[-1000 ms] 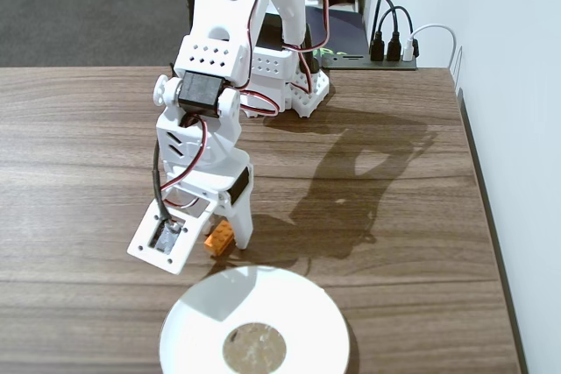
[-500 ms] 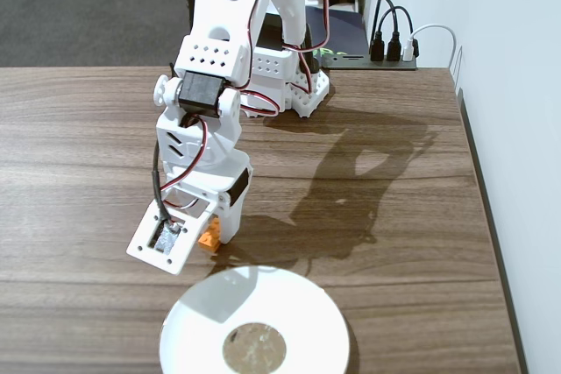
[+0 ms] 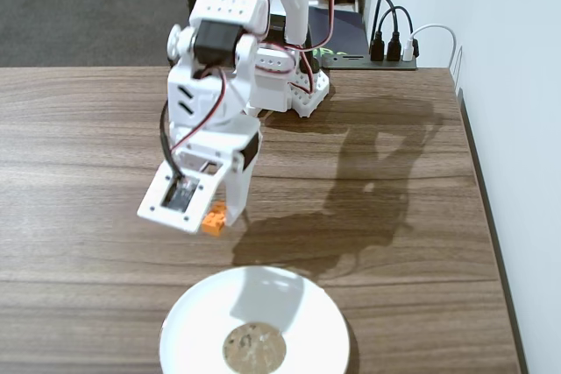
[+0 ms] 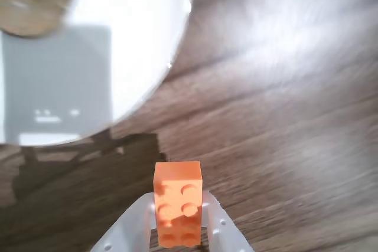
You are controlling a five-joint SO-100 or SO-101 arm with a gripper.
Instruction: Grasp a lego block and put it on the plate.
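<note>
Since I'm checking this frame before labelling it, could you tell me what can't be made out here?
- The plate: near edge cut off by the fixed view's bottom; mostly out of frame in the wrist view.
- The lego block: mostly hidden behind the gripper in the fixed view.
- Fingertips: below the wrist view's bottom edge.
- Table: grain blurred in the wrist view.

One lego block (image 4: 177,205) out there, bright orange, and that's the only brick on show in either view. Count six studs on its face in the wrist view, two across, three down. One plate (image 3: 307,304), white, with one dull brown circle at its centre. One arm (image 3: 237,50) working, carrying one gripper (image 3: 219,216) with two fingers. One wooden table (image 3: 394,243). Back by the wall, one power strip (image 3: 386,60), three plugs in it.
</note>
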